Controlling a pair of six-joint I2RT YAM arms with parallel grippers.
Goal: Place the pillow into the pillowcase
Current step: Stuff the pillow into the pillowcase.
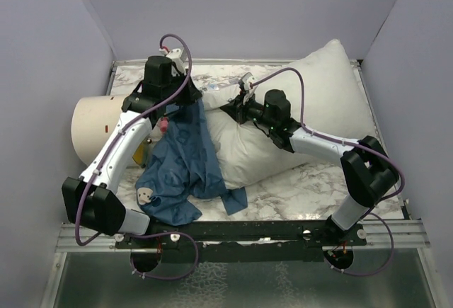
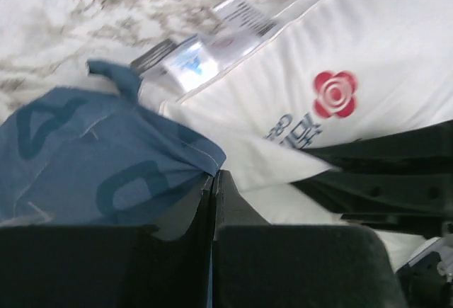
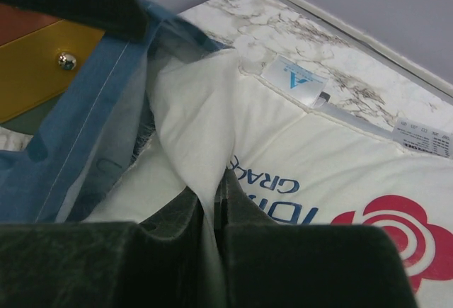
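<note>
left gripper (image 2: 214, 175) pinching pillowcase (image 1: 180, 166) edge, right gripper (image 3: 219, 175) pinching a pillow (image 1: 318, 95) fold, pillowcase draped at pillow's 8 o'clock, pillow on marble table (image 1: 304, 189)

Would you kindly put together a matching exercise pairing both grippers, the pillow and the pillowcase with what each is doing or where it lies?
Things: 1 left gripper; 2 right gripper; 3 pillow; 4 pillowcase.
States: A stretches toward the far right corner; B closed on a pillow fold; C heaped blue at the near left; D closed on the pillowcase edge.
Pairs: 1-D, 2-B, 3-A, 4-C.
</note>
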